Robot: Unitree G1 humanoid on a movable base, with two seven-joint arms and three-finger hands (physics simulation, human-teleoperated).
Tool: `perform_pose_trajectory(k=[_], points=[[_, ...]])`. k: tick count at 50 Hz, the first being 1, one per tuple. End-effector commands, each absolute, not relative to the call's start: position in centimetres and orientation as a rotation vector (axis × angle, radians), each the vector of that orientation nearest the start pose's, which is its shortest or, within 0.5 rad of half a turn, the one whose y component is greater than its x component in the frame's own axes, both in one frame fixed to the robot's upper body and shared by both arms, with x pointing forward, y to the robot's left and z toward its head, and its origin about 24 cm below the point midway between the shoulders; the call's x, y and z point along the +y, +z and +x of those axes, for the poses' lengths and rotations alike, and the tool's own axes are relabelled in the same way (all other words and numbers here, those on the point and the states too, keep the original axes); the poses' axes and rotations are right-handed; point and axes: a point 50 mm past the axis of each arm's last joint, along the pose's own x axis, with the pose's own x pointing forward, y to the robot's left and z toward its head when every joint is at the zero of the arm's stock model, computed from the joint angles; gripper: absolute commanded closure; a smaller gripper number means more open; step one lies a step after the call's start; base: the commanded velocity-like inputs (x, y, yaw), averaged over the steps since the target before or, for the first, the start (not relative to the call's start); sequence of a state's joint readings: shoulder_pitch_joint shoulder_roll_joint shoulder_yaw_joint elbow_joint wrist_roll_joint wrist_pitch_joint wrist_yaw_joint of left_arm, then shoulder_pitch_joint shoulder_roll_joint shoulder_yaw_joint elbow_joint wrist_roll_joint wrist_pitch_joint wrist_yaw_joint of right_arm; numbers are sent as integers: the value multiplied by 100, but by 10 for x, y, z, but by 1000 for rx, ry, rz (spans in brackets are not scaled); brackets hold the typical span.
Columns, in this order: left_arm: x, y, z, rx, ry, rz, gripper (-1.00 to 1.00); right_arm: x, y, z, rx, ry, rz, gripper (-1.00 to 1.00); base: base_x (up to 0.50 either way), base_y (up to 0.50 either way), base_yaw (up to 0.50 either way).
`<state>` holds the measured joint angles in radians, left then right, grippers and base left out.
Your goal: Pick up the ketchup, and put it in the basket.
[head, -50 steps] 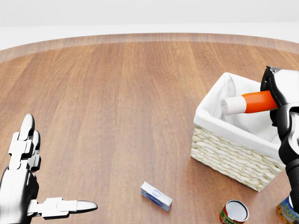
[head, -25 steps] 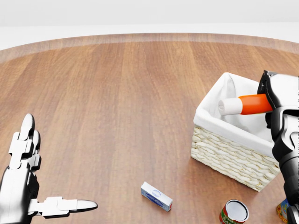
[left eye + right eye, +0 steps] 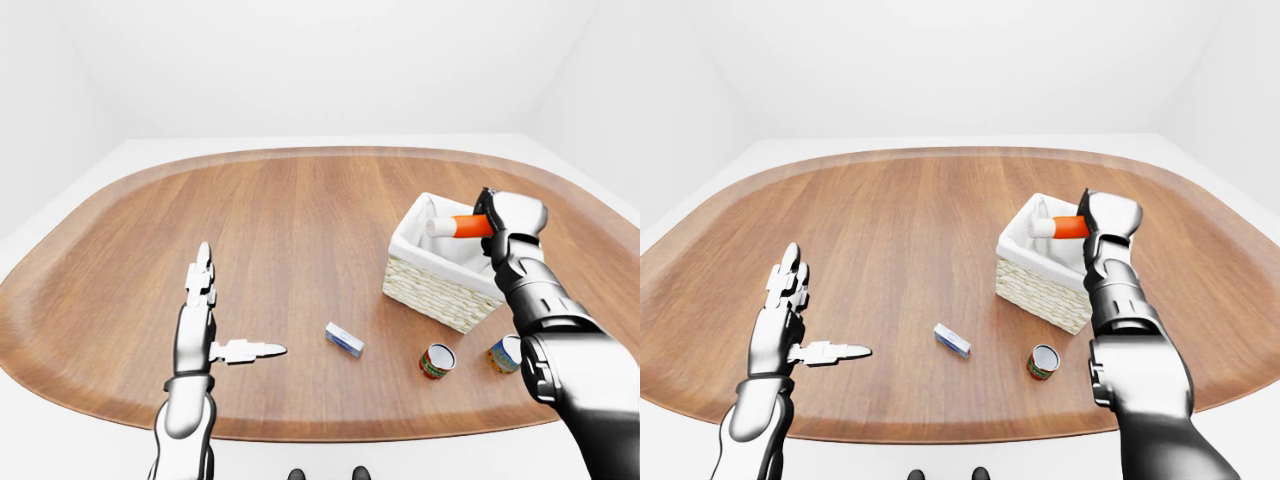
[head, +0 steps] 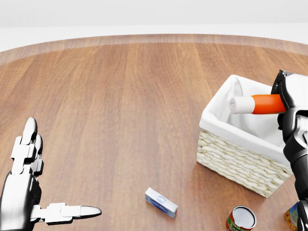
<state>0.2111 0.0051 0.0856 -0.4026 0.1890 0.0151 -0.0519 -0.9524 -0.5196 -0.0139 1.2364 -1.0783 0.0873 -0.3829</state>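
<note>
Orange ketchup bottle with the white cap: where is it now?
Head view, right side: the orange ketchup bottle lies sideways in the right hand, above the white-lined wicker basket, cap pointing left.

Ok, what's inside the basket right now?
Only the white liner shows inside the basket. The ketchup sits level over the opening, gripped by the right robot hand, white cap toward the view's left. The basket floor is hidden behind the near wall.

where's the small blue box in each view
Left-eye view: box lies low, just right of centre, on the table.
Head view: box near the bottom edge, centre.
Right-eye view: box low, just left of centre.
Shared landmark: the basket sits up and right of it.
</note>
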Motion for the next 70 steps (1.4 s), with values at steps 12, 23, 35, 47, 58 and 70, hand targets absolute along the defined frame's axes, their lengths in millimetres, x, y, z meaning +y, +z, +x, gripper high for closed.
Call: perform_pose_trajectory(k=[12, 23, 35, 47, 58, 70], points=[[180, 88, 207, -168, 104, 232, -100, -294, 127, 380, 176, -498, -1489, 100, 0, 0, 0], [180, 89, 206, -171, 100, 230, -100, -292, 123, 379, 180, -489, -1497, 100, 0, 0, 0], [181, 91, 206, -175, 103, 225, -100, -288, 119, 380, 180, -477, -1497, 100, 0, 0, 0], [182, 92, 205, -177, 107, 224, -100, -288, 115, 378, 186, -480, -1488, 100, 0, 0, 0], [182, 90, 205, -175, 107, 225, -100, -289, 112, 377, 193, -484, -1484, 100, 0, 0, 0], [182, 91, 204, -176, 107, 225, -100, -289, 117, 378, 170, -506, -1484, -100, 0, 0, 0]])
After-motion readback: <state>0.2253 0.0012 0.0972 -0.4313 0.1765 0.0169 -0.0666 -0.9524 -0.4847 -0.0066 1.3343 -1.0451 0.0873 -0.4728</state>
